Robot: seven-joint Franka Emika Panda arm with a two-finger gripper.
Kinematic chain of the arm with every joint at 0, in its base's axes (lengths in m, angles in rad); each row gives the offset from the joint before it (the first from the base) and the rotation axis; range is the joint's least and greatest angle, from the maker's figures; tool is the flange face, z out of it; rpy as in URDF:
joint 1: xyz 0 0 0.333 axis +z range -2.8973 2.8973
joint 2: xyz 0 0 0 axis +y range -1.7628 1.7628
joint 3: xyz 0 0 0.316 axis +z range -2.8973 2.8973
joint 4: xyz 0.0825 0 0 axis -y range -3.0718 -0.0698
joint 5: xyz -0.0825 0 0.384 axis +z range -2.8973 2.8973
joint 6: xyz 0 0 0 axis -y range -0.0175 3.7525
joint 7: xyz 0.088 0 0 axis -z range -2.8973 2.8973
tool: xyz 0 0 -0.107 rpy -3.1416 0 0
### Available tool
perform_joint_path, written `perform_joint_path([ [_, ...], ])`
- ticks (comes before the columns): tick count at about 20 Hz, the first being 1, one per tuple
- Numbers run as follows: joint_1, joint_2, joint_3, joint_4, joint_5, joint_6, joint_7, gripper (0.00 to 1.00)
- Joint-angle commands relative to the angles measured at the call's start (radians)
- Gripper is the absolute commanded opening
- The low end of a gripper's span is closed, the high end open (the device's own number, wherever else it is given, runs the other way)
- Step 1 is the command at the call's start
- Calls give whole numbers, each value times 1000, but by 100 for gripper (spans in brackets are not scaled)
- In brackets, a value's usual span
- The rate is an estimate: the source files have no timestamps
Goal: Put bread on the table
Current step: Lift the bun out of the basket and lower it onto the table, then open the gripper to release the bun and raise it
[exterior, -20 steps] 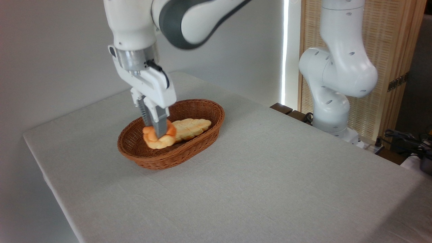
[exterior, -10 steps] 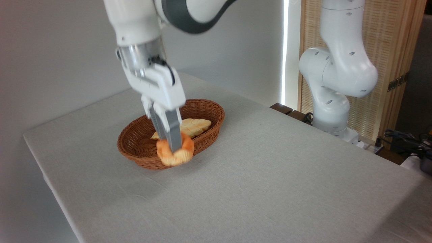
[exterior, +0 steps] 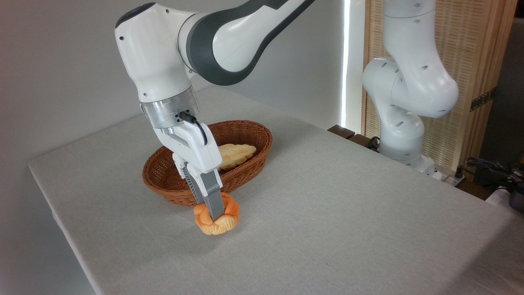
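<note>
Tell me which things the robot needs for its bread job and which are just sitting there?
Needed for the job:
- the orange bun, out of the basket, down at the cloth
- the gripper, shut on the bun
- the table

Just sitting there:
- the wicker basket
- the pale braided loaf in the basket

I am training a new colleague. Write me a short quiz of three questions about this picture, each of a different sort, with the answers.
1. True or false: the bun lies inside the basket.
2. Which bread is in the basket? A) the braided loaf B) a sliced toast C) none
3. Fill in: the end effector is shut on the ____.

Key: 1 false, the bun is outside, at the table in front of the basket. 2 A. 3 bun.
</note>
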Motion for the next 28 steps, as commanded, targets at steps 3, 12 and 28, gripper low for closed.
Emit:
perform_joint_path([
  [3, -1, -3, 0, -6, 17, 12, 5, 100],
  [12, 76, -72, -62, 32, -36, -28, -9, 100],
  [28, 131, -127, -62, 231, -210, -291, 8, 100],
])
